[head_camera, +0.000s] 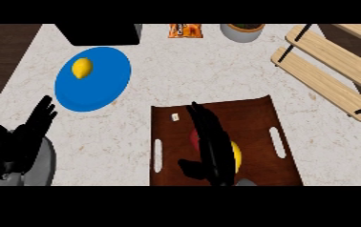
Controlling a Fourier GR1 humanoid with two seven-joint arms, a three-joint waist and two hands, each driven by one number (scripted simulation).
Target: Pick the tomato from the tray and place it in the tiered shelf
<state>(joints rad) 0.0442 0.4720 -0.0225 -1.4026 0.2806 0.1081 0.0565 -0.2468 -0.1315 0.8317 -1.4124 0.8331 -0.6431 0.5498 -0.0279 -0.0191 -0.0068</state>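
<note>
Speckled tabletop (211, 73); right hand (208, 145), fingers straight and holding nothing, hovers over the tomato (195, 138) on the tray (261, 121): reaching step, next curl around it; left hand (32, 126) rests open

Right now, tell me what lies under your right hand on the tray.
Under the right hand, on the brown tray, a red tomato and a yellow fruit show only as slivers; the hand covers the rest.

Red tomato (194, 137) on brown tray (254, 116)
</note>
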